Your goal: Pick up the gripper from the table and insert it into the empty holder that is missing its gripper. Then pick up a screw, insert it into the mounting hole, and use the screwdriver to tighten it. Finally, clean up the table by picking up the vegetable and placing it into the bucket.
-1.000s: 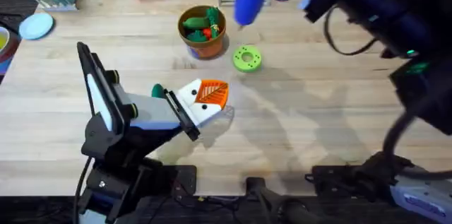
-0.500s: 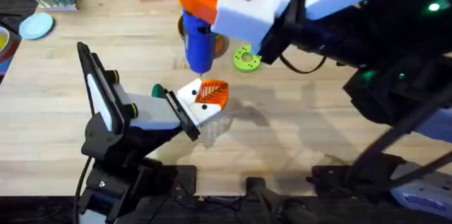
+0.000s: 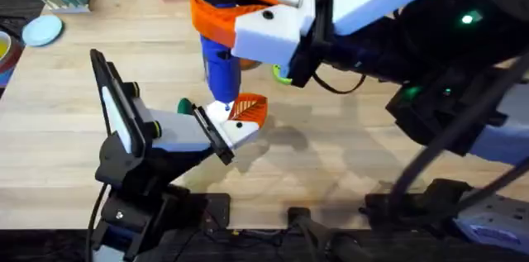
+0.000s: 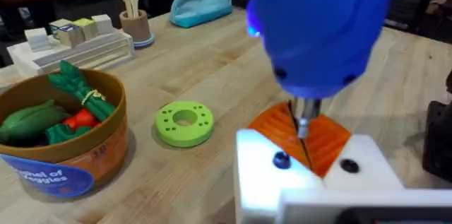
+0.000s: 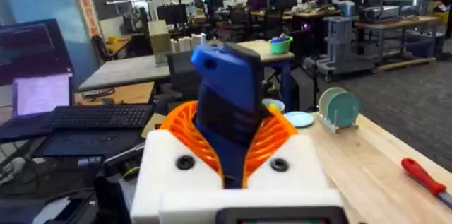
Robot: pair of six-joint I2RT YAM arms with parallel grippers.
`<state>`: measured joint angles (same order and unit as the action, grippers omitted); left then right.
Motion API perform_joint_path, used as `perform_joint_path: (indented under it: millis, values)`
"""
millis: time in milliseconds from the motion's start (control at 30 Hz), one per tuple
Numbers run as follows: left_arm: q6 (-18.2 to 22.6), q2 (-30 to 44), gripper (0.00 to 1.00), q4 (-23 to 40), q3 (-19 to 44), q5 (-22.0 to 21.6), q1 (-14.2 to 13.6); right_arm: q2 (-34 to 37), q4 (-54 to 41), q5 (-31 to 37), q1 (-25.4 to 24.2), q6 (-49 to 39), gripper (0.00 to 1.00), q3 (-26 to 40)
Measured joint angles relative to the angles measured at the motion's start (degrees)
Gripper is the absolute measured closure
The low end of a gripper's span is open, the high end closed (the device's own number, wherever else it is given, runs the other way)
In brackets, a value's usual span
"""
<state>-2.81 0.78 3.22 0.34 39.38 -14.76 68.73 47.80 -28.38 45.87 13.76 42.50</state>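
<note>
Right gripper [image 3: 227,18] clamps the blue screwdriver [image 3: 219,64] upright, bit tip over the white holder [image 4: 311,178] beside the seated orange gripper [image 4: 300,136]. Keep the bit square on the screw head [image 4: 281,160] (left gripper's state: can't tell). Bucket [image 4: 60,139] lies well beyond.

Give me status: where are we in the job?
Done: orange gripper sits in the white holder; vegetables already in the bucket. In hand: right pincer holds the blue screwdriver, bit down at the holder's screw holes. Left: tightening; whether the screw is seated can't be told.
</note>
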Motion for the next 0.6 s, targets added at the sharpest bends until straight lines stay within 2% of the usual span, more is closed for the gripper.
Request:
perform_joint_path:
  millis: [600]
  values:
    - [0.0, 0.0, 0.993, 0.0, 0.0, 0.0, 0.0, 1.7, 0.6, 0.0, 1.3, -2.0, 0.903, 0.0]
